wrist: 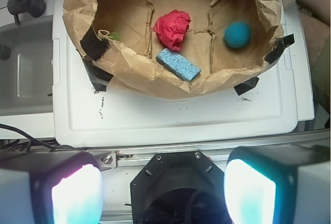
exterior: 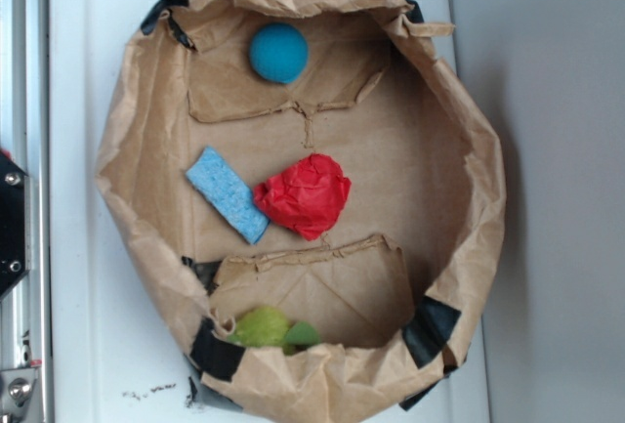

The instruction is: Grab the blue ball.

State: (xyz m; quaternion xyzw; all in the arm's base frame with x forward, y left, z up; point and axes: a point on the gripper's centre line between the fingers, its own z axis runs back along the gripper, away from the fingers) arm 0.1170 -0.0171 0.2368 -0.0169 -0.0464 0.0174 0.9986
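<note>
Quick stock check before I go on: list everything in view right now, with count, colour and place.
blue ball: one, teal-blue, on the floor of the paper bag at one end, apart from the other items
red paper wad: one, red, crumpled, middle of the bag
sponge: one, light blue, flat rectangle, right beside the wad
yellow-green ball: one, at the end opposite the blue ball, partly hidden by the bag's rim
paper bag: one, brown, rolled down, patched with black tape, on the white lid
white lid: one, white, under the bag
gripper: one, black; jaws wide apart, back from the bag, holding nothing
</note>
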